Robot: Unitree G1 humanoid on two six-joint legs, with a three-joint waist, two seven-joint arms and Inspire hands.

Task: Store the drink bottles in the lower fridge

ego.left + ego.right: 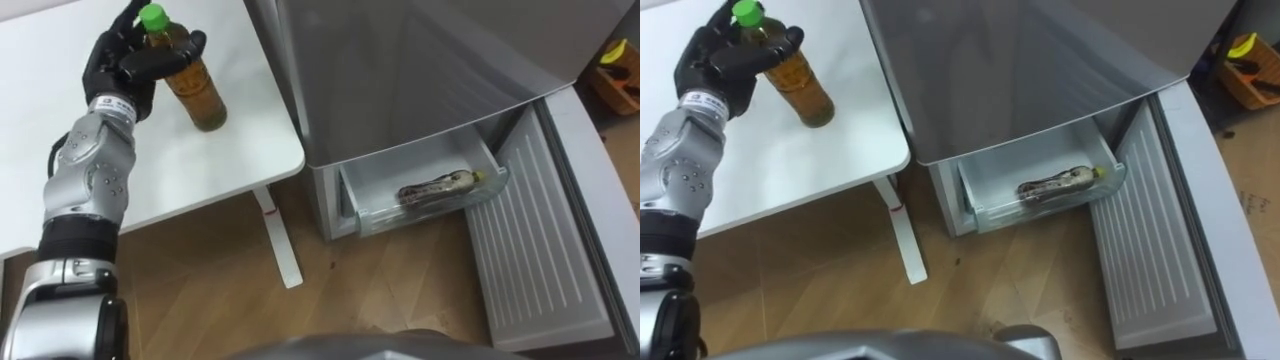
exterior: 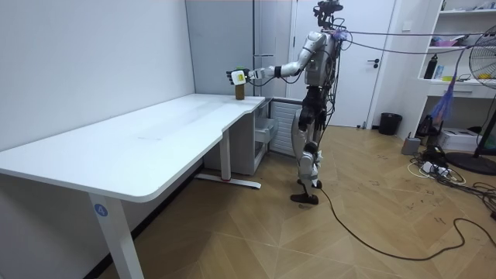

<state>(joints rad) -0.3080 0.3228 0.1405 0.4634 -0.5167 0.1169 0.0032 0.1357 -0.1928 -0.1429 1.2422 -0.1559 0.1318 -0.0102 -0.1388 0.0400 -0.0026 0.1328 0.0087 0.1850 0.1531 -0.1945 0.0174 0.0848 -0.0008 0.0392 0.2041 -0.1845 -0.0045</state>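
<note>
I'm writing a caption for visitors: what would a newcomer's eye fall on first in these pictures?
First, the robot's black left hand closing round the neck of a green-capped bottle of amber drink, on the white table near its corner. Next, beside the table, the grey fridge with its lower door swung open and its clear drawer pulled out, a second bottle lying on its side inside.

No print can be read. Any writing on the standing bottle (image 1: 203, 100) on the tabletop (image 1: 230, 160) is too small to tell. So is the patterned wrapper of the lying bottle (image 1: 440, 187) in the fridge drawer (image 1: 400, 216). A round blue sticker (image 2: 100, 208) on the table leg (image 2: 116, 240) bears an illegible mark.
</note>
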